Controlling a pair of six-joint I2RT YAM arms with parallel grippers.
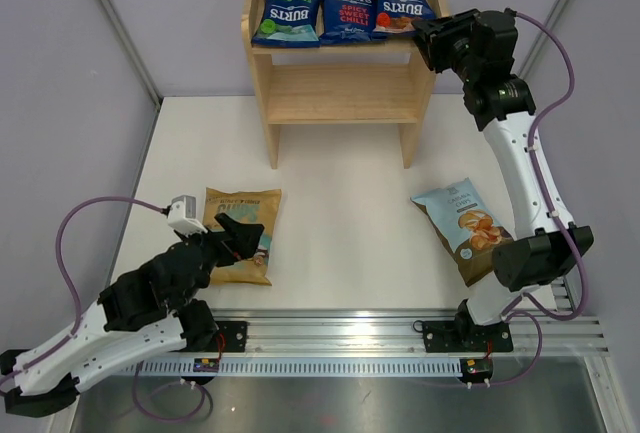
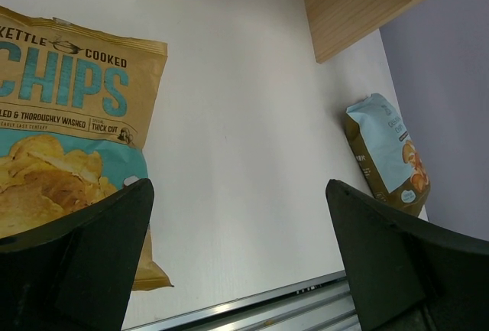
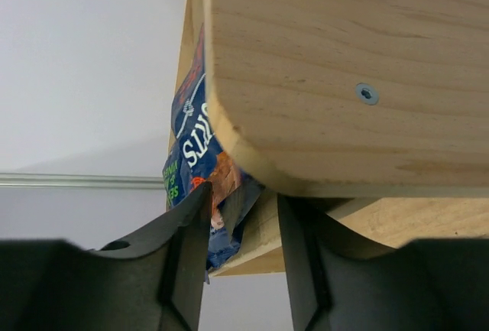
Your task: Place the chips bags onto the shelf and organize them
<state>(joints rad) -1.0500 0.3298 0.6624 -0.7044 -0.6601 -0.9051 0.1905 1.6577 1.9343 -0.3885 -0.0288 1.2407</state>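
The white bench [image 1: 350, 163] carries the shelf [image 1: 340, 93], whose top tier holds three Burts bags [image 1: 347, 13] in a row. The tan CHIPS bag [image 1: 250, 203] and the light-blue bag [image 1: 465, 223] lie flat on the bench, well apart. The right claw [image 3: 244, 201] is narrowly parted around the red-lettered bag's [image 1: 398, 8] edge, apparently not pinching it. It should widen, then back out level, so nothing drags. The left claw [image 1: 238, 236], wide and empty, hovers over the tan bag.

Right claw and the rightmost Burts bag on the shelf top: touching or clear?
Cannot tell. The right wrist view shows the Burts bag edge between the right claw fingers, close to one, but neither contact nor gap shows plainly.
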